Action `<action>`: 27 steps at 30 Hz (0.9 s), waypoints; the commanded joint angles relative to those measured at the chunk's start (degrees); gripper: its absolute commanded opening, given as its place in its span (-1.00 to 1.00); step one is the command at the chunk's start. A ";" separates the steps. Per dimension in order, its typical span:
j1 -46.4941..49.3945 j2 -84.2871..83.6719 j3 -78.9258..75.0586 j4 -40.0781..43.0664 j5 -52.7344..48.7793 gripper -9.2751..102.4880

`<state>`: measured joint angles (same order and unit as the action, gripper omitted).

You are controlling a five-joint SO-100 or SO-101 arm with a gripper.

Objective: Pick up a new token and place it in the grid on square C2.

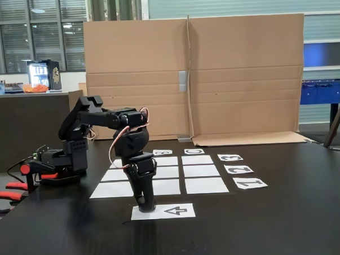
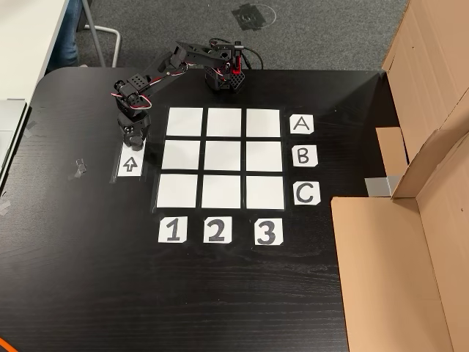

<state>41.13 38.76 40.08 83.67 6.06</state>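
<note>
Gripper (image 1: pixel 146 206) points straight down with its tips at the left end of the white arrow sheet (image 1: pixel 176 211); whether its fingers are apart or together cannot be told, and no token can be made out at the tips

Nearest in a fixed view from table level, the arrow sheet lies in front of the grid (image 1: pixel 203 171), with the gripper standing on its left end and the arm (image 1: pixel 110 119) reaching back to a base at the left. Cardboard panels (image 1: pixel 241 73) stand behind the table. In a fixed view from above, the gripper (image 2: pixel 132 138) sits at the top of the arrow sheet (image 2: pixel 130 165), just left of the grid (image 2: pixel 223 158). Square C2 (image 2: pixel 222 192), the middle sheet of the row beside label C (image 2: pixel 306 193) and above label 2 (image 2: pixel 215 230), is bare and well apart from the gripper. Labels read plainly from above but appear reversed and partly hidden from table level
</note>
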 commanded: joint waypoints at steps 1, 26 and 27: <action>0.00 0.26 -2.37 0.09 0.44 -0.85; -4.66 18.72 8.35 2.37 -0.88 -0.85; -5.10 19.51 9.14 2.37 -0.97 -0.85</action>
<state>37.44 52.65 48.08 85.61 5.71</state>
